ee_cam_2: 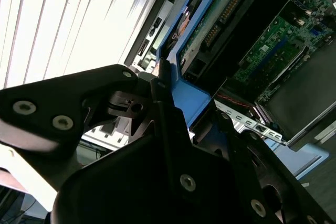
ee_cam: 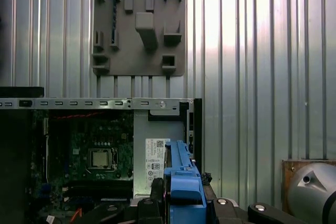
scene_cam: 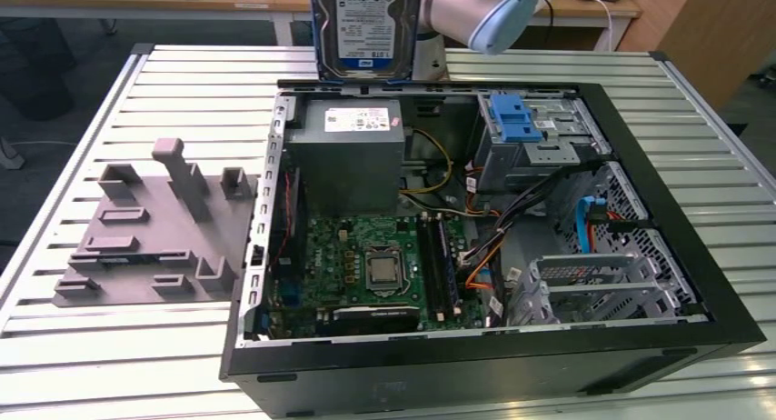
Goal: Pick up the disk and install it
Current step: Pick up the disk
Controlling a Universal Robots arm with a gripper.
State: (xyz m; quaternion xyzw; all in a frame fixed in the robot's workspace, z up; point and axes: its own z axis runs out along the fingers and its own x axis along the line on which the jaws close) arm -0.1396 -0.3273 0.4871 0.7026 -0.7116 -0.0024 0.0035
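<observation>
The disk [scene_cam: 363, 29], a silver hard drive with a blue-and-white label, hangs upright in the air above the far edge of the open computer case [scene_cam: 679, 211], at the top of the exterior view. The arm's grey wrist [scene_cam: 485, 11] is just to its right there. My gripper [ee_cam: 184, 205] is shut on the disk, its black fingers [ee_cam: 224, 208] clamping the blue carrier rail [ee_cam: 184, 179]. In the second wrist view the gripper [ee_cam_2: 181, 124] holds the same blue rail [ee_cam_2: 191, 98], and the disk's circuit-board underside [ee_cam_2: 226, 14] extends away from it.
Inside the case are a grey box with a white sticker [scene_cam: 352, 156], a metal cage with a blue latch [scene_cam: 524, 129], the green motherboard [scene_cam: 376, 265] and a perforated drive cage [scene_cam: 601, 284]. A grey fixture plate [scene_cam: 145, 229] lies on the slatted table [scene_cam: 122, 347], at the exterior view's left.
</observation>
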